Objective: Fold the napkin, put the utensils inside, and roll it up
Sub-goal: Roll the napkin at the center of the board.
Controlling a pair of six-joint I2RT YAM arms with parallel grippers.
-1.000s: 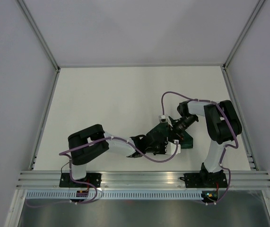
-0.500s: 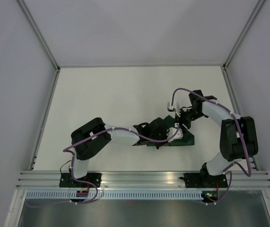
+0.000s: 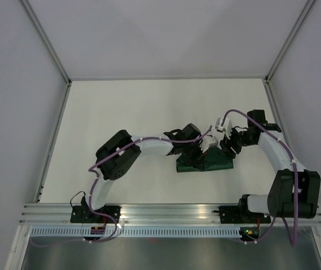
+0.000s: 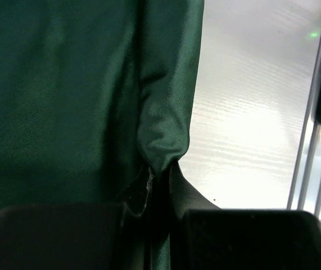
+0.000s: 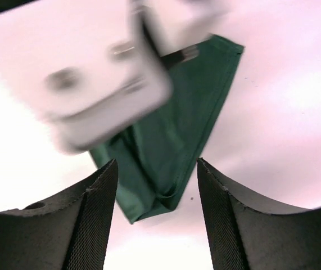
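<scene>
Napkin lies bunched on the surface, right of centre. My left pincer is clenched on a pinched fold. The right pincer hangs released just beyond. If I tug left, the fold could slip or skew.

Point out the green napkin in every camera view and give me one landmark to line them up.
Top external: the napkin lies right of centre on the table.
Left wrist: it fills the left and middle, with a fold pinched in the left gripper.
Right wrist: it is in the centre, beyond the open right gripper.
Landmark: the white table, which shows beside the napkin in all three.
</scene>
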